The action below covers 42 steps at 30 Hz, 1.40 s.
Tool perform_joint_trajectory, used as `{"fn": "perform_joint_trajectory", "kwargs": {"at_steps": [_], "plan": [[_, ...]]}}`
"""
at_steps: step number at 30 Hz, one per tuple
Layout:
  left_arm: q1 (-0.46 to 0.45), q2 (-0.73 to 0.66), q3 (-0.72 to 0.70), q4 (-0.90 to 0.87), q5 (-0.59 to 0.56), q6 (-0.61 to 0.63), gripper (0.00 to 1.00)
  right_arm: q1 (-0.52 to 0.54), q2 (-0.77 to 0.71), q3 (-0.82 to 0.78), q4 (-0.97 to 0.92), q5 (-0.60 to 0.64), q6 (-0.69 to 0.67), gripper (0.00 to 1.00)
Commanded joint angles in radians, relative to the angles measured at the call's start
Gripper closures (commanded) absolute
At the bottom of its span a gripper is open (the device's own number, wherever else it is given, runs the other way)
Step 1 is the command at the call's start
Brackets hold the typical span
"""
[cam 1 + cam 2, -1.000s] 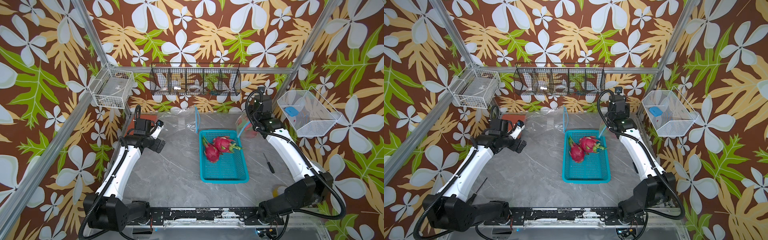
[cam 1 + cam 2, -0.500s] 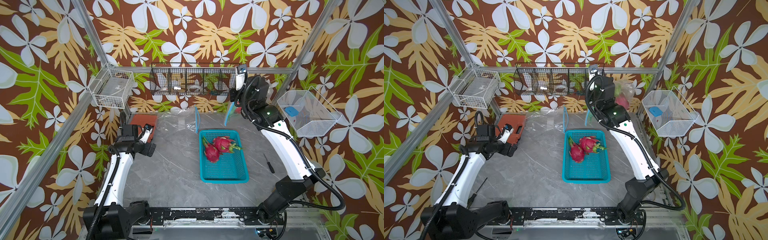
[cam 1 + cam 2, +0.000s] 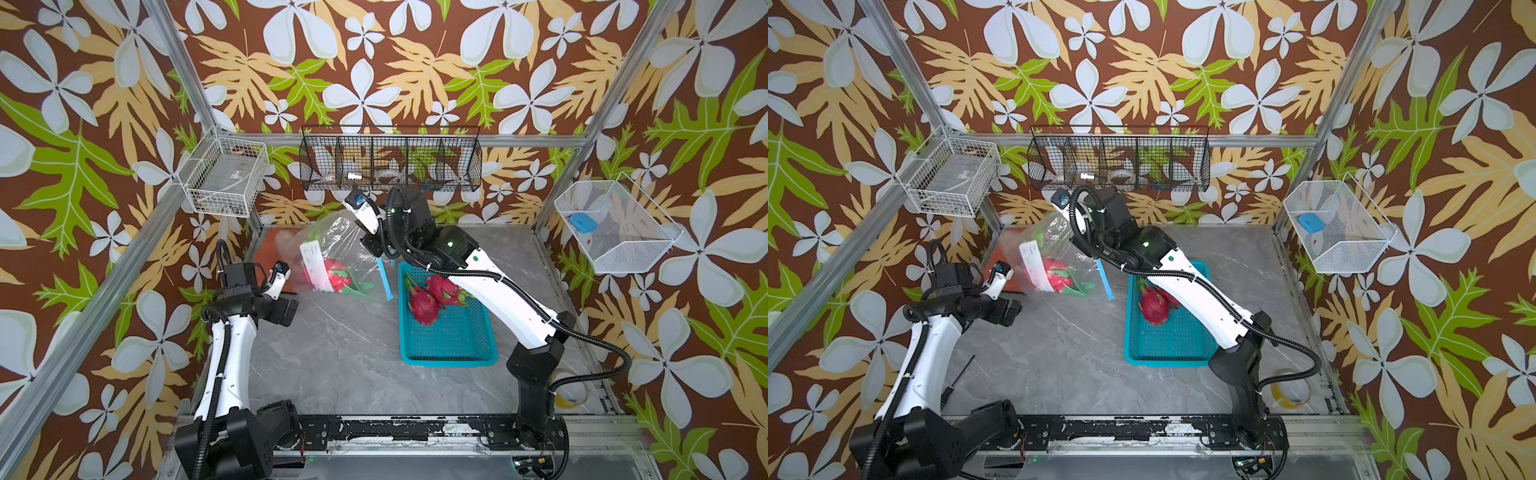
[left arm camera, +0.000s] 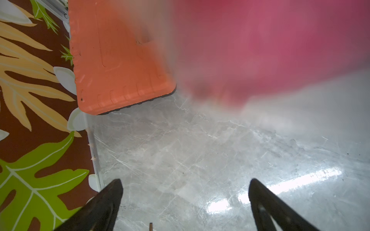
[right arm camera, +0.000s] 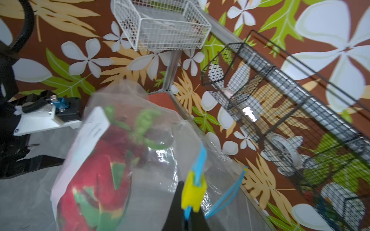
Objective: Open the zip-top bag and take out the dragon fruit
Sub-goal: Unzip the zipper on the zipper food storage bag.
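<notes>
Across the grey marble table (image 3: 345, 357), the biggest things are the two arms. The right arm reaches from the near right corner toward the middle of the far edge, passing over a teal basket (image 3: 446, 357) that sits right of the table's centre. The left arm rises along the left edge.

Up near the far edge, the right gripper (image 5: 188, 218) is clenched on the blue zip strip of a clear zip-top bag (image 3: 336, 245), just at its yellow slider (image 5: 193, 195). The bag hangs lifted and tilted over the far left part of the table, blurred in both top views. A white label (image 3: 1034, 266) shows on its side, and the blue zip strip (image 3: 385, 278) points down toward the basket's far left corner.

Inside the bag sits at least one dragon fruit (image 3: 332, 274), red-pink with green scales; how many more are behind it I cannot tell. Two more dragon fruits (image 3: 424, 305) lie in the far end of the basket, partly under the right arm.

Beside the bag, the left gripper (image 4: 185, 202) stands wide apart and grasps nothing, hovering over bare table near the left edge. An orange board (image 4: 120, 60) lies in the far left corner, partly behind the bag.

A roll of tape (image 3: 1289, 390) rests near the near right corner.
</notes>
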<state>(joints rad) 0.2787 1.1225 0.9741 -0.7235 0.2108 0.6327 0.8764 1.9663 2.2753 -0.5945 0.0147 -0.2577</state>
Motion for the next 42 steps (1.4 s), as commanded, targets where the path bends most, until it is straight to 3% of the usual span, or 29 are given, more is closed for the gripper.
{"fn": "perform_joint_trajectory", "kwargs": {"at_steps": [1, 6, 10, 16, 20, 25, 28, 32, 38, 42], "plan": [[0.003, -0.023, -0.008, 0.004, 0.083, 0.060, 0.01, 0.005, -0.002, -0.061, 0.040, -0.129, -0.011, 1.00], [0.001, -0.055, 0.015, -0.071, 0.264, 0.135, 0.02, 0.032, -0.035, -0.226, 0.111, -0.170, -0.074, 1.00], [-0.002, -0.066, 0.077, -0.149, 0.430, 0.189, 0.03, 0.054, -0.040, -0.271, 0.107, -0.189, -0.138, 1.00], [-0.048, -0.064, 0.201, -0.211, 0.573, 0.247, 0.03, 0.071, -0.058, -0.300, 0.115, -0.224, -0.187, 1.00], [-0.077, -0.061, 0.258, -0.235, 0.615, 0.294, 0.04, 0.082, -0.075, -0.311, 0.129, -0.244, -0.193, 1.00], [-0.099, -0.042, 0.303, -0.302, 0.666, 0.433, 0.16, 0.088, -0.123, -0.377, 0.169, -0.316, -0.204, 1.00], [-0.098, -0.027, 0.335, -0.331, 0.713, 0.503, 0.17, 0.088, -0.175, -0.458, 0.225, -0.352, -0.223, 1.00], [-0.128, -0.002, 0.374, -0.332, 0.752, 0.506, 0.19, 0.088, -0.220, -0.517, 0.270, -0.366, -0.239, 1.00], [-0.240, 0.014, 0.386, -0.356, 0.705, 0.515, 0.37, 0.088, -0.228, -0.505, 0.246, -0.401, -0.253, 1.00], [-0.248, 0.034, 0.412, -0.347, 0.695, 0.500, 0.50, 0.088, -0.253, -0.532, 0.250, -0.404, -0.275, 1.00]]}}
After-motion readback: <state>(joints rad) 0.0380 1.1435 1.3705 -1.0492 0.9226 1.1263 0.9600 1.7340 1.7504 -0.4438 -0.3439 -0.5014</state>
